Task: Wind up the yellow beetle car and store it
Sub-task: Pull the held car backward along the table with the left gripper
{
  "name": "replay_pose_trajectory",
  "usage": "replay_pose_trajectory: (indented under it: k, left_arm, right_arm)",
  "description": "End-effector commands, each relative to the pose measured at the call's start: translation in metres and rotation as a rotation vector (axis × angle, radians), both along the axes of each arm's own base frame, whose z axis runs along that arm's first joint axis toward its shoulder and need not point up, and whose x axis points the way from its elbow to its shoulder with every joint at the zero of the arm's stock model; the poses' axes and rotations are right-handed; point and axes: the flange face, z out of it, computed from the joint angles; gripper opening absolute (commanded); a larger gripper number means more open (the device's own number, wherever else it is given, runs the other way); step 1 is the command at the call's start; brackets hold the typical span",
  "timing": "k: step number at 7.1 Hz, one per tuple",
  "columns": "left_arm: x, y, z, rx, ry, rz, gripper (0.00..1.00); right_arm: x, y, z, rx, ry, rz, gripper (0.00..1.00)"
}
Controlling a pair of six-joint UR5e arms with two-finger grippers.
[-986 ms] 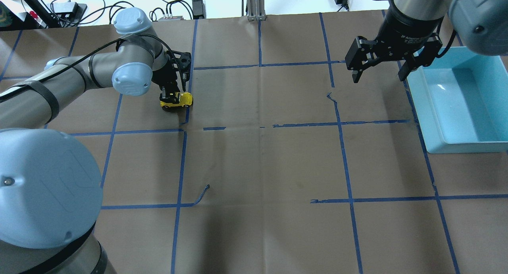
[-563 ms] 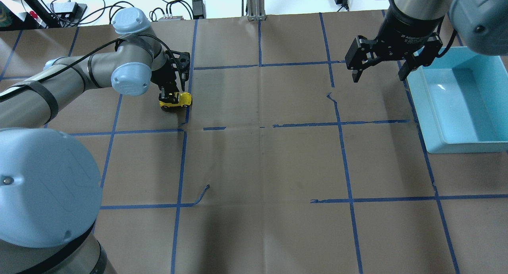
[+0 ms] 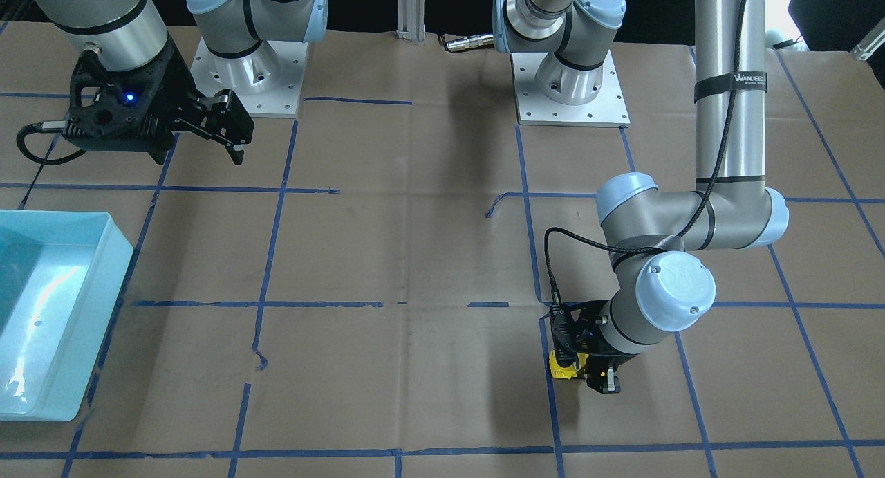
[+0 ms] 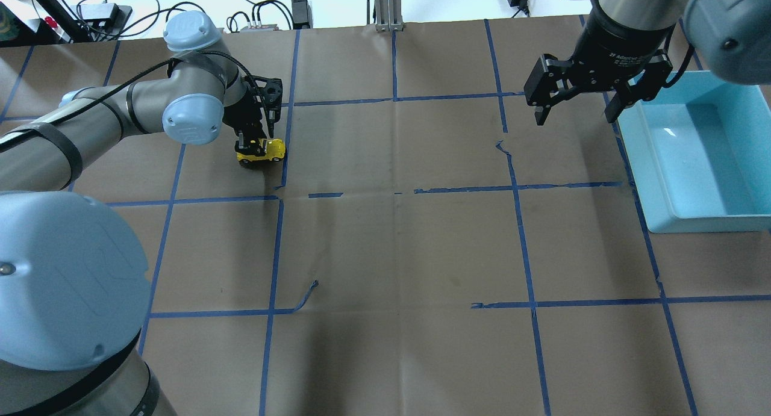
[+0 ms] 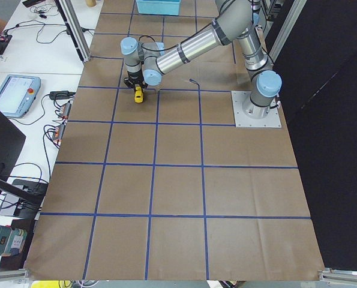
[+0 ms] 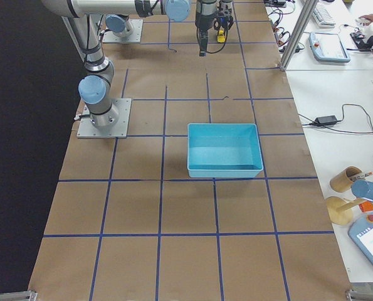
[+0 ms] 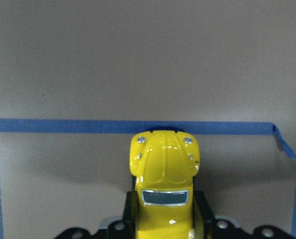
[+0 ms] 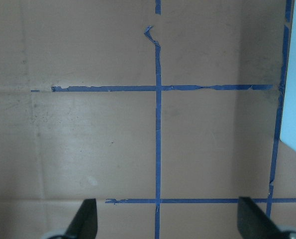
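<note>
Desk [image 4: 397, 247]: brown paper cover, squared off by blue tape [image 4: 283, 163]; it fills every wide view.
Left arm [image 4: 102, 112]: comes in from the left edge of the overhead view and bends down at the wrist in the upper left.
Right arm [image 4: 632, 6]: enters at the upper right corner of the overhead view.
Tub [image 4: 711, 222]: light blue, at the right edge of the overhead view.
Right claw [image 4: 573, 118]: released, fingers spread wide, hanging above the desk just left of the tub.
Left claw [image 4: 256, 140]: clenched on the car, one finger on each flank.
Car [image 4: 265, 151]: yellow, upper left of the overhead view, low at the desk, just left of a tape line; in the left wrist view its nose points at a tape strip.
</note>
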Motion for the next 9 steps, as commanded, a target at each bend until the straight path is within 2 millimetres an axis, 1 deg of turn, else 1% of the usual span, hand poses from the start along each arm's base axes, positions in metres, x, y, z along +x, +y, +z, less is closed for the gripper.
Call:
replay_pose_trajectory:
  k: [1,3,6,7,8,9]
  left_arm:
    - [0.004,0.000,0.001,-0.002,-0.002,-0.029,0.00]
    - [0.016,-0.001,0.002,-0.002,-0.002,-0.015,0.00]
    - [0.017,-0.001,0.002,-0.002,-0.002,-0.028,0.00]
    - [0.025,-0.002,0.002,-0.002,-0.002,-0.016,0.00]
    - [0.037,-0.003,0.002,-0.002,-0.002,0.001,0.00]
    - [0.041,-0.003,0.001,0.001,-0.001,0.006,0.00]
  right_arm:
    - [0.001,0.001,0.001,-0.003,0.000,0.001,1.00]
    - [0.001,0.000,0.000,0.000,0.000,0.001,1.00]
    - [0.001,-0.001,-0.001,0.002,-0.002,0.001,1.00]
    - [0.001,-0.001,-0.001,0.002,-0.002,0.000,1.00]
    - [0.002,0.000,0.000,0.000,-0.002,0.001,1.00]
    - [0.002,0.000,0.000,-0.001,-0.002,0.001,1.00]
